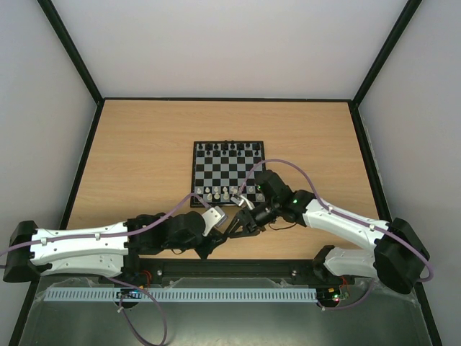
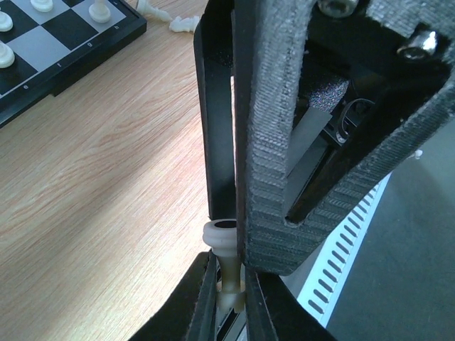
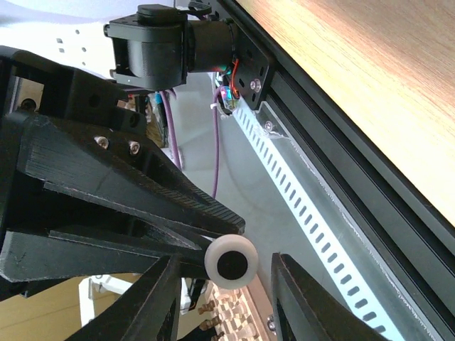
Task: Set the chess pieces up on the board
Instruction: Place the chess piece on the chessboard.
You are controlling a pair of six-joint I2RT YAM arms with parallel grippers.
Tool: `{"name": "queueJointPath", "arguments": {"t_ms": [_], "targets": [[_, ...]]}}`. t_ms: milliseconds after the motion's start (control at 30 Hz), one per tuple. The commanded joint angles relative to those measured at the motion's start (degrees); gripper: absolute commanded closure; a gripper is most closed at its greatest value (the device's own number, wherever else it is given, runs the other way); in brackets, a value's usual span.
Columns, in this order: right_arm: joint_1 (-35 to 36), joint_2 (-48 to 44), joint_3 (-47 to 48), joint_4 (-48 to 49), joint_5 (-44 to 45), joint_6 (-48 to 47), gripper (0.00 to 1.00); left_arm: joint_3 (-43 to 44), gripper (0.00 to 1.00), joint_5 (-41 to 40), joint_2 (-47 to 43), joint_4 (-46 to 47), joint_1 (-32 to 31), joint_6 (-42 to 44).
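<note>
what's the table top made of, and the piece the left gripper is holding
Table top: looks like wood or wood-look laminate, light brown with straight grain lines and a soft sheen.
Chess piece in the left gripper: probably moulded plastic, cream, smooth, slightly glossy; the dark spot in its base may be a magnet or hollow.

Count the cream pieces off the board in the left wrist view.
3. Two pieces lie on the table off the board's corner; one piece is gripped in the left end effector. Much of the view is blocked, so more may be hidden.
</note>
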Motion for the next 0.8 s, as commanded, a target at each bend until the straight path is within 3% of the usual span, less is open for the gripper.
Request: {"name": "queueJointPath", "arguments": {"t_ms": [0, 533, 767], "targets": [[0.37, 0.28, -0.63, 2.10, -2.41, 1.93, 0.65, 1.95, 0.89, -1.22, 0.01, 0.60, -0.49, 1.02], [0.37, 1.46, -0.51, 3.58, -3.17, 2.77, 0.72, 1.69, 0.89, -0.75, -1.03, 2.61, -0.45, 2.05], [0.33, 1.69, -0.45, 4.63, -3.67, 3.50, 0.81, 1.51, 0.88, -0.84, -1.37, 3.55, -0.51, 2.19]]}}
